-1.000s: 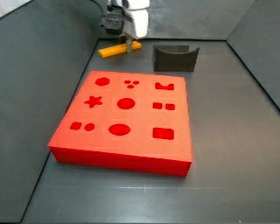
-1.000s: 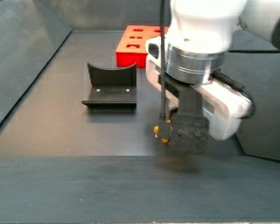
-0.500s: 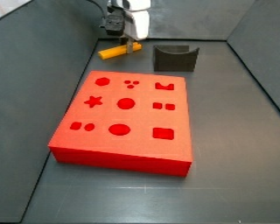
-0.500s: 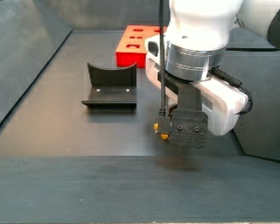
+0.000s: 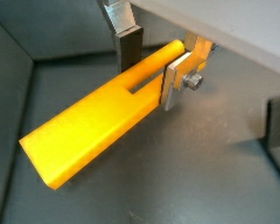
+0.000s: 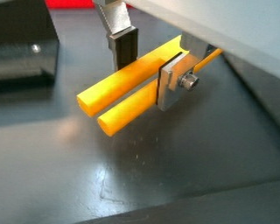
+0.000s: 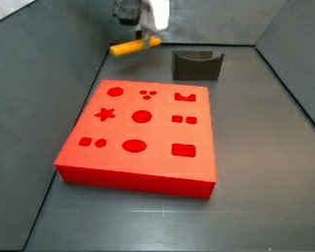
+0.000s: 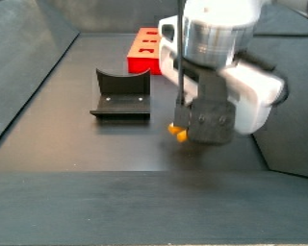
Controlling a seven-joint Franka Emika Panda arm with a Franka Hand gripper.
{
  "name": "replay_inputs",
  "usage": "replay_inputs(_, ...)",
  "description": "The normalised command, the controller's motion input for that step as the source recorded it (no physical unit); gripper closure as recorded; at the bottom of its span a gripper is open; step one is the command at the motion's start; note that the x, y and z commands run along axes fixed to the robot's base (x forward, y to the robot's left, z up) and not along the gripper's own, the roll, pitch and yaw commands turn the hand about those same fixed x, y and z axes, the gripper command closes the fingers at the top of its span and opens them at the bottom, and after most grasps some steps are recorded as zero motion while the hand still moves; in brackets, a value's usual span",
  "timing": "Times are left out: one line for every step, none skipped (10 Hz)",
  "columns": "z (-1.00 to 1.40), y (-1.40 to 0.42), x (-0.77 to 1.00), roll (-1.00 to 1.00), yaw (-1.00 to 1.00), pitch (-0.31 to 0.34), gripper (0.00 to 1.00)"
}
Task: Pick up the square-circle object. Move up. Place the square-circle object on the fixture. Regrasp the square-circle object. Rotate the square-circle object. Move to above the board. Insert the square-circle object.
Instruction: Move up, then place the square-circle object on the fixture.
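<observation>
Nearest in a side view, we see the red board (image 7: 141,133) lying flat on the dark surface (image 7: 266,187), its star, circle, square and oval cut-outs all unfilled. Behind it stands the fixture (image 7: 197,65), its curved notch unoccupied. Farthest back, the gripper (image 7: 150,37) has its jaws closed narrow on the square-circle object (image 7: 130,45). In both wrist views the silver fingers (image 5: 175,80) clamp the yellow-orange bar (image 6: 136,87) near one end. Against half a second ago, the object has risen clear of the surface and hangs level.
</observation>
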Motion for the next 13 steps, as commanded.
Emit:
replay_inputs(0.19,0.00,-0.02,-0.03,-0.01,0.027,1.00)
replay_inputs(1.00,0.00,0.00,0.00,0.00,0.000,1.00)
replay_inputs(1.00,0.00,0.00,0.00,0.00,0.007,1.00)
replay_inputs(1.00,0.00,-0.01,-0.01,0.00,0.013,1.00)
replay_inputs(1.00,-0.01,-0.01,-0.01,0.00,0.015,1.00)
replay_inputs(1.00,-0.01,-0.02,-0.02,0.01,0.013,1.00)
replay_inputs(1.00,-0.01,-0.02,-0.02,0.01,0.015,1.00)
replay_inputs(1.00,-0.01,-0.02,-0.03,0.01,0.017,1.00)
replay_inputs(0.92,-0.01,-0.02,-0.03,0.01,0.019,1.00)
replay_inputs(0.69,-0.01,-0.01,-0.04,0.01,0.026,1.00)
replay_inputs(0.51,-0.01,0.00,-0.05,0.02,0.034,1.00)
replay_inputs(0.34,-0.01,0.00,-0.05,0.02,0.044,1.00)
replay_inputs(0.08,-0.99,1.00,0.08,1.00,-0.125,1.00)
